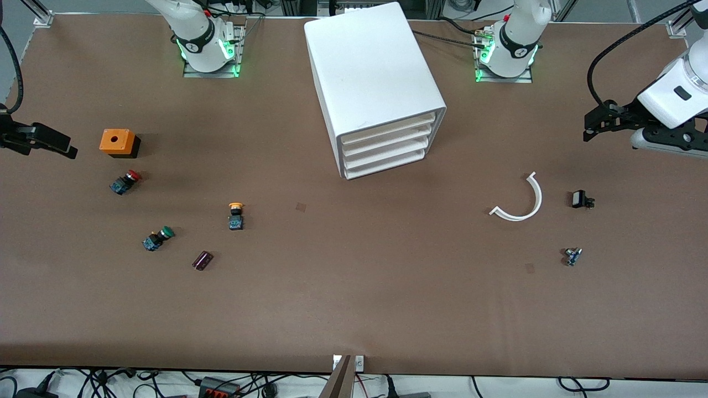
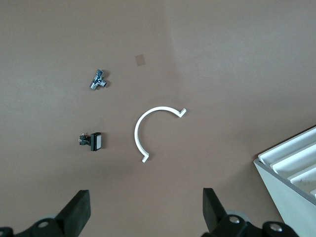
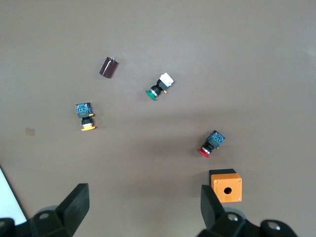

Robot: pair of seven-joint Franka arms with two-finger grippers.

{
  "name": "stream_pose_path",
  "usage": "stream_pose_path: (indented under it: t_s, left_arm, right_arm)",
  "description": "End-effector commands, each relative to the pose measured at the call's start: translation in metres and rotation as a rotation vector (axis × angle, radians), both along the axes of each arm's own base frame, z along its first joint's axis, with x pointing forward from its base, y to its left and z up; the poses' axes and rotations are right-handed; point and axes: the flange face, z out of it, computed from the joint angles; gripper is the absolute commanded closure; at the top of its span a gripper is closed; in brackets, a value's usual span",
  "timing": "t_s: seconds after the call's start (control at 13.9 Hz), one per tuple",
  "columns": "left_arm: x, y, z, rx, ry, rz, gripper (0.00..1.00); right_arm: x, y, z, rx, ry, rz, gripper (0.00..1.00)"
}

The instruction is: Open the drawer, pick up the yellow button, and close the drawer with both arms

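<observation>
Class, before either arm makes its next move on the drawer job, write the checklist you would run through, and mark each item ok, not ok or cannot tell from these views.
1. Drawer unit drawers all shut, none pulled out: ok.
2. Button in a drawer as the task expects: not ok; it lies on the table toward the right arm's end.
3. Left gripper open and holding nothing, over the left arm's end of the table: ok.
4. Right gripper open and holding nothing, over the right arm's end: ok.
5. Nothing in front of the drawers; white curved piece lies off to one side: ok.
6. Drawer contents: cannot tell.
</observation>
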Motion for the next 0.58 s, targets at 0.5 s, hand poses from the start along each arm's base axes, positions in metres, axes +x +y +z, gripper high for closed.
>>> stream_pose_path:
  t_s: [0.5]
  left_arm:
    - [-0.0099, 0.0041, 0.0039, 0.001, 0.01, 0.012, 0.0]
  right_arm:
    - [-0.006, 0.0046, -0.0049, -0.039, -0.009, 0.036, 0.0]
